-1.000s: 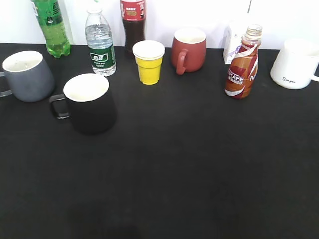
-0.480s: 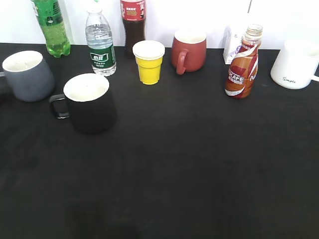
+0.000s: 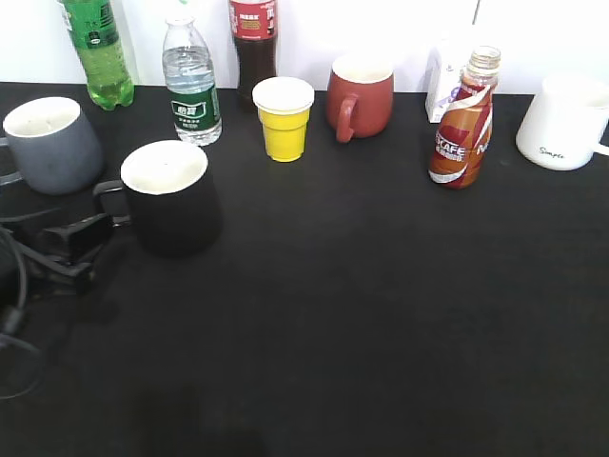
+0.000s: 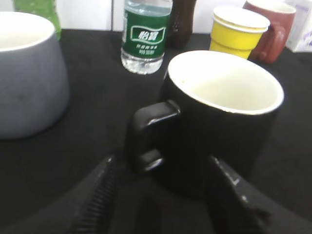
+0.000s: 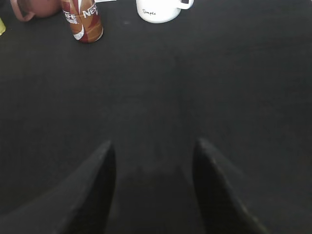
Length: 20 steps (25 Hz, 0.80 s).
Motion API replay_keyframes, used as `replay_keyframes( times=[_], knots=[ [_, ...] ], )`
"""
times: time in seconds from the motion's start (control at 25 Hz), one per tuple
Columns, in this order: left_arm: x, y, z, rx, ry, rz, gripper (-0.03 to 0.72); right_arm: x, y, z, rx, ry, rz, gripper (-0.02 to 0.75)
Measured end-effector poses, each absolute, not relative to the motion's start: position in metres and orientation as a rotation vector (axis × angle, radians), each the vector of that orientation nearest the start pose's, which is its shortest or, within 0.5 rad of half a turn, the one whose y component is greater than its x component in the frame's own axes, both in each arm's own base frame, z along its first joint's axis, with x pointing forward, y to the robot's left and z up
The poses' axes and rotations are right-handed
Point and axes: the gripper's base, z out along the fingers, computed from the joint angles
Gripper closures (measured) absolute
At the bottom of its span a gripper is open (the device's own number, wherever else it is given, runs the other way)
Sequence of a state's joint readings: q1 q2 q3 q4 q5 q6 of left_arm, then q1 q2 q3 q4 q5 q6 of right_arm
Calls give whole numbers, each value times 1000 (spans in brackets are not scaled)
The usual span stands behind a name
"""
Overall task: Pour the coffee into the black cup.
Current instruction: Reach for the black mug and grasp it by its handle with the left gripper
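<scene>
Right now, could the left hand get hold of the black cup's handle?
Probably yes. The left hand is open right behind the black cup, its squarish handle pointing at the gap. Nothing lies between; the grey mug stands off to the side.

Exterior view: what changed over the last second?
The left arm came into view from the left edge, and its claw now sits open at the black cup's handle, which lies just ahead of its fingertips. Nothing was taken hold of or let go. The black cup, the coffee bottle and the other cups and bottles stayed in place.
</scene>
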State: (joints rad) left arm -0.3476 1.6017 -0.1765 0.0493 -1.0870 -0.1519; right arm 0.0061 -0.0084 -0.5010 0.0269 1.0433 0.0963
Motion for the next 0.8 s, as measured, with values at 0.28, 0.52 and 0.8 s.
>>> replay_keyframes(
  times=[0.28, 0.52, 0.8],
  knots=[
    [216, -75, 119, 147, 1850, -330, 253, -6, 2, 279, 90, 2017, 97, 327],
    [222, -78, 123, 148, 1822, -337, 253, -6, 2, 279, 90, 2017, 97, 326],
    [241, -81, 129, 112, 1776, -314, 253, -6, 2, 279, 89, 2017, 97, 327]
  ],
)
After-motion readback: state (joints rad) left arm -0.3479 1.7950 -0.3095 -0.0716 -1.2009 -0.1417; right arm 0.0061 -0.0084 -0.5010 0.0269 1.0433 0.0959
